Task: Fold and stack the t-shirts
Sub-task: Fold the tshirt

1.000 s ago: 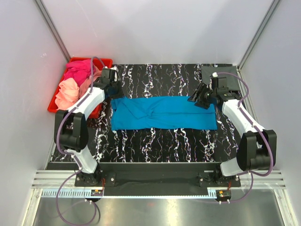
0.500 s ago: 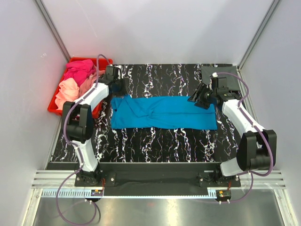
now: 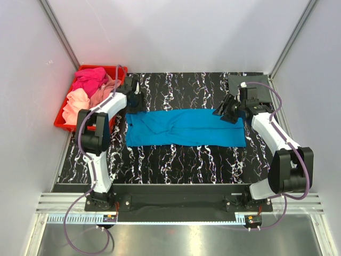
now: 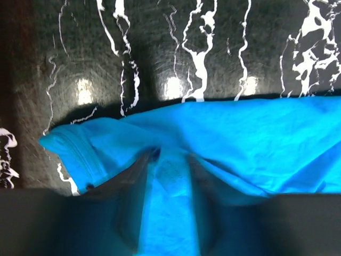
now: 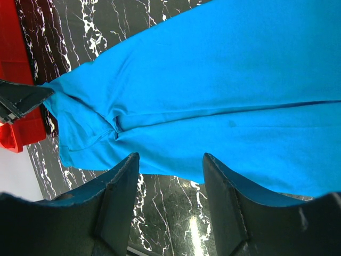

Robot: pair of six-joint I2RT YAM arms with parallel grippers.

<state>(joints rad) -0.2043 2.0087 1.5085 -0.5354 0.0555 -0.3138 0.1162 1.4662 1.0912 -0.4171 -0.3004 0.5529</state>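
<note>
Blue t-shirt [image 3: 186, 127] lies spread on the counter [image 3: 176, 162], spanning from one tool to the other.
Left tool [image 4: 170, 157]: fingers apart, tips down at the shirt's end, cloth puckered between them, view blurred. Right tool [image 5: 170, 160]: fingers wide apart, nothing held, the shirt's opposite end directly beneath. Pink and peach shirts [image 3: 85, 93] sit bundled in a red bin [image 3: 59, 121] outboard of the left tool.

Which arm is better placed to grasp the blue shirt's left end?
Left. The left gripper is over the blue shirt's far left corner, jaws open; the right gripper is at the other end.
</note>
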